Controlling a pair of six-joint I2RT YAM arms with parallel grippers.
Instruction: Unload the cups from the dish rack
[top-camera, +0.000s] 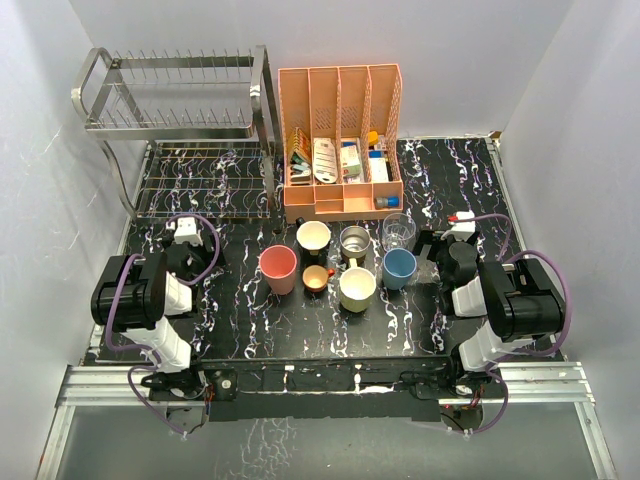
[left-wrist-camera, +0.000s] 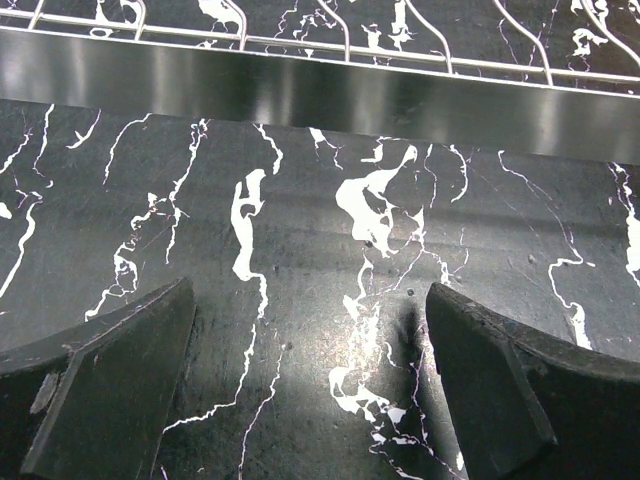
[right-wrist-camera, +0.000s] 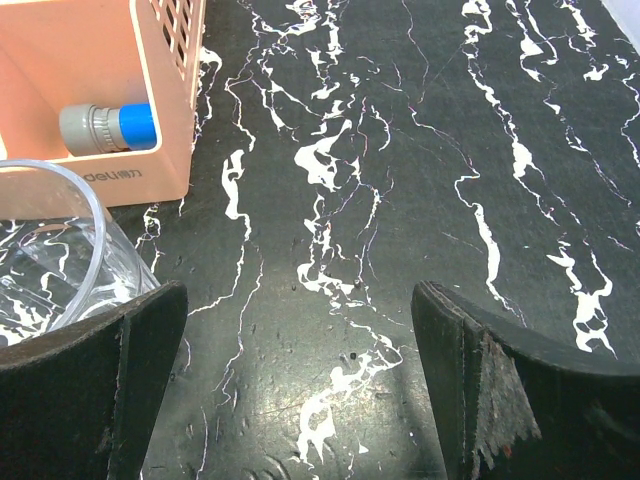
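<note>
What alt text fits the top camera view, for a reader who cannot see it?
Seven cups stand grouped on a black marbled table, in front of a peach organizer; the silver dish rack at the back left holds no cups. Both arms sit at the near edge, left gripper and right gripper open and empty.

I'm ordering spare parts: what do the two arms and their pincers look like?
Both the left arm and right arm are black with white sections and looping purple cables. The left pincer and right pincer have thick, dark, curved fingers with scuffed edges.
</note>
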